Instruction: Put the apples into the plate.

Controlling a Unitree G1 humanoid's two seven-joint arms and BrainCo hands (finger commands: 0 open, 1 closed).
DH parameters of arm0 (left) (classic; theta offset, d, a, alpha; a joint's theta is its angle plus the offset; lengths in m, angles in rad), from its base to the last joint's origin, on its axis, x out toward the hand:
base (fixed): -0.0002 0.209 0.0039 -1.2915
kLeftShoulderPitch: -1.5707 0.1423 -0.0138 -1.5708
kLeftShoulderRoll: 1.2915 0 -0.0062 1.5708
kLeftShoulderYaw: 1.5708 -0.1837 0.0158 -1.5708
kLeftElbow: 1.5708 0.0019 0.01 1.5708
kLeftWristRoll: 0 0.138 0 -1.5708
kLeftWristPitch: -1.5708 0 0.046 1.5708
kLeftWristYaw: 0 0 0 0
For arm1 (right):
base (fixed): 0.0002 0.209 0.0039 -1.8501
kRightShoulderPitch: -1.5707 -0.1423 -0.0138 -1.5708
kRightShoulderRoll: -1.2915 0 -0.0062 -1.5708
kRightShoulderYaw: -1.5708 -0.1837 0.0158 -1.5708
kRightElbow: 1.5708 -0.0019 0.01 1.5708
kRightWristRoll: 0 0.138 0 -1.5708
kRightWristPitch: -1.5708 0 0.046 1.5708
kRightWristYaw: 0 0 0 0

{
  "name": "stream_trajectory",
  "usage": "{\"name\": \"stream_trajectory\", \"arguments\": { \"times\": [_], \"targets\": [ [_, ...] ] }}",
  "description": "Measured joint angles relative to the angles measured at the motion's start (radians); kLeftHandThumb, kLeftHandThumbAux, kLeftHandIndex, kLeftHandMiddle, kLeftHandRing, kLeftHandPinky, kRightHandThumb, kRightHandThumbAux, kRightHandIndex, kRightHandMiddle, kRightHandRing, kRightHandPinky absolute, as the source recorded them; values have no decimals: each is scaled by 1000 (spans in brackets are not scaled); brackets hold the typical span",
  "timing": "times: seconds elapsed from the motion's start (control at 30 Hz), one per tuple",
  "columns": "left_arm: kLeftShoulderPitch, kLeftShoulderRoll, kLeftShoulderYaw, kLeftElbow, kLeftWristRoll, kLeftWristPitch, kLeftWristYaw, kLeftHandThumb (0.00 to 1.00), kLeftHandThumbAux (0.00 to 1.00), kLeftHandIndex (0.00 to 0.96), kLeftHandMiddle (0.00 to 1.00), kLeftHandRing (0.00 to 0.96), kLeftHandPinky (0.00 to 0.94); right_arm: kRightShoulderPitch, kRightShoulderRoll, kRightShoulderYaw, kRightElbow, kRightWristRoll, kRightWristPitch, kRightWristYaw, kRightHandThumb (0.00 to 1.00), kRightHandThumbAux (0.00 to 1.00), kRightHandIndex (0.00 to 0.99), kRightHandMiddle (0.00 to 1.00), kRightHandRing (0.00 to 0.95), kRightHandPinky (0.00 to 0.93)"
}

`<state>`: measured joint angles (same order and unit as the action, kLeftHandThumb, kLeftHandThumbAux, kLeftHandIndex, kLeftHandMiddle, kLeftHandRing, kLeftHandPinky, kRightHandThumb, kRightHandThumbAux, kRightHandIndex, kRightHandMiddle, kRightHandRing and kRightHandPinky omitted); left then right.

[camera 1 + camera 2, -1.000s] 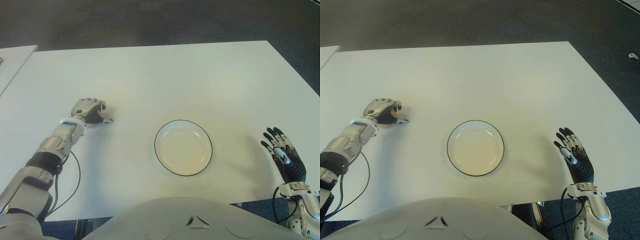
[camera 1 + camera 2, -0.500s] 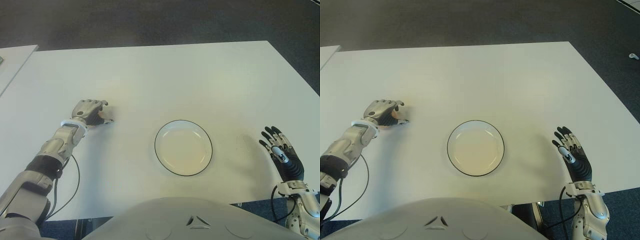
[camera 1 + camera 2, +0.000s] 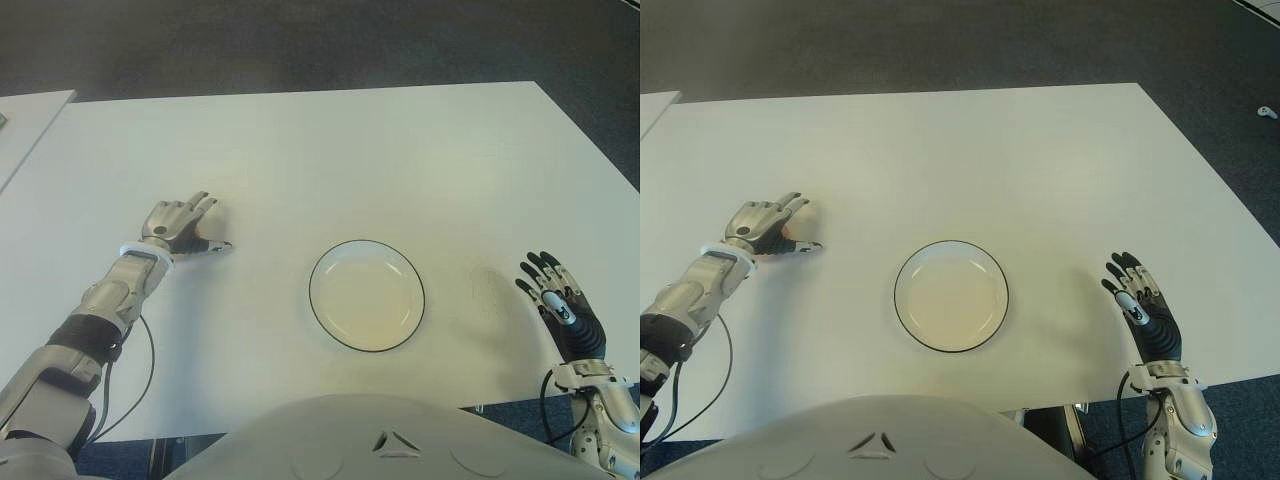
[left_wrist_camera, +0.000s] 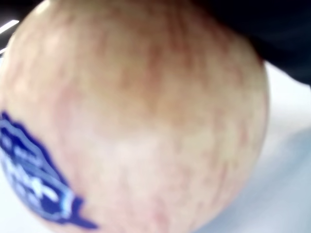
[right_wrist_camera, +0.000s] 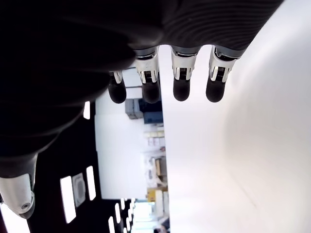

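Left hand (image 3: 178, 226) at nine o'clock of plate (image 3: 366, 295), fingers spread over apple (image 4: 136, 121); right hand (image 3: 562, 308) at three o'clock, fingers spread, holding nothing

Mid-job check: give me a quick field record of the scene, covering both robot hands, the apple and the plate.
left robot hand: on the table, left of the plate, fingers extended over the apple, no closed grasp
apple: under the left palm, blue sticker showing
right robot hand: right of the plate, fingers spread, holding nothing
plate: centre, no apple in it
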<state>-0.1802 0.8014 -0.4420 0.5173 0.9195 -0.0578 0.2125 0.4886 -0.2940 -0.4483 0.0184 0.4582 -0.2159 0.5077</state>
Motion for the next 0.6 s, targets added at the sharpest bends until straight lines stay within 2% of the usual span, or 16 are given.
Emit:
{"name": "stream_trajectory", "arguments": {
  "times": [0.6],
  "targets": [
    [-11, 9, 5, 33, -1, -20, 13, 231, 202, 0, 0, 0, 0, -3, 4, 9, 2, -2, 0, 0, 90, 556, 42, 37, 26, 63]
  ]
}}
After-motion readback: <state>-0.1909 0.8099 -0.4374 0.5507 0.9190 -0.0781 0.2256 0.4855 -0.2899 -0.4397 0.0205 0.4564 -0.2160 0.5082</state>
